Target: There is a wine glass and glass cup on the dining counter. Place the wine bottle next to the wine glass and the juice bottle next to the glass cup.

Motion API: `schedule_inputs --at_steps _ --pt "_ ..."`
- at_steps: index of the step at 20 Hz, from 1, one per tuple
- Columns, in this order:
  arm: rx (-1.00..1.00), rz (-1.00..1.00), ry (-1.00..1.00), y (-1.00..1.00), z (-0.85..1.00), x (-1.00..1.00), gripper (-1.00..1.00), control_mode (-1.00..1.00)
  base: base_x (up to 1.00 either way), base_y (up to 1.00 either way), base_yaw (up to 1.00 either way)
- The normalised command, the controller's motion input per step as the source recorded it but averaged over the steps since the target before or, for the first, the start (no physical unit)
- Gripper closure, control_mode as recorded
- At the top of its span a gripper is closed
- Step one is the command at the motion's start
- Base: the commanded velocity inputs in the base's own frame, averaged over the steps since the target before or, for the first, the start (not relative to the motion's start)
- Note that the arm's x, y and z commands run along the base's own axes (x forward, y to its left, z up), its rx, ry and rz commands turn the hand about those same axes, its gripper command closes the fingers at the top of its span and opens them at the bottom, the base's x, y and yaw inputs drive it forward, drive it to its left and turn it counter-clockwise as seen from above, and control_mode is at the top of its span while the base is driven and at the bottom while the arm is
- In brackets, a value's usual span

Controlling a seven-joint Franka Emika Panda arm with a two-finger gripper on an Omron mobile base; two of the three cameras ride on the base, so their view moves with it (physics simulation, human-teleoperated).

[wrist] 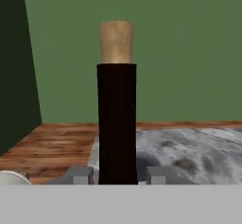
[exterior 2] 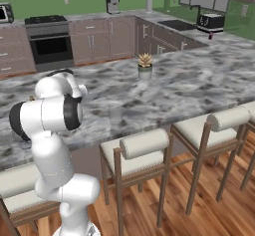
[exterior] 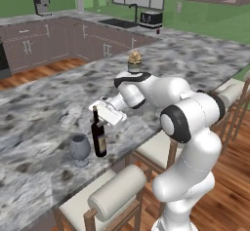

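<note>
The gripper (exterior: 100,112) is pinched on the neck of the wine bottle (exterior: 99,138), a hold high on the slim part that keeps the bottle upright and leaves its base free to sit flat; the hand view shows the dark neck (wrist: 116,124) with its cork between the two fingertips (wrist: 80,175). The bottle stands, as far as can be told, on the worktop (exterior: 44,113) close to its near overhanging edge, just beside the wine glass (exterior: 79,149), bottle and glass side by side with a narrow gap (near enough to pair them without knocking the stem). That half of the task looks almost met; what remains seems to be letting go and pulling clear without tipping either. The small red thing (exterior: 158,30) near the toaster on the far worktop may be the juice bottle, but it is too small to tell. A potted plant (exterior 2: 145,64) sits mid-worktop, well apart from the pair.
</note>
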Motion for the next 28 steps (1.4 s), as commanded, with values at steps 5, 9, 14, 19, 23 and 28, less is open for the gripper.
schedule_inputs --at_steps 5,9,14,19,23,28 --pt "0.01 0.03 -0.08 0.0 -0.21 -0.01 -1.0 -1.0 0.0 0.0 0.0" --pt "0.04 0.01 -0.01 -0.04 -0.24 0.0 -1.0 -1.0 0.0 0.0 0.0" --pt "0.02 0.0 0.0 0.0 -0.17 0.0 -1.0 -1.0 0.0 0.0 0.0" --pt "0.04 0.0 0.0 -0.09 -0.12 0.0 -1.0 -1.0 0.0 0.0 0.0" --pt "0.04 0.0 0.0 -0.13 -0.11 0.01 -1.0 -1.0 0.0 0.0 0.0" --pt "0.06 0.0 0.0 -0.17 -0.11 0.06 -1.0 -1.0 0.0 0.0 0.0"
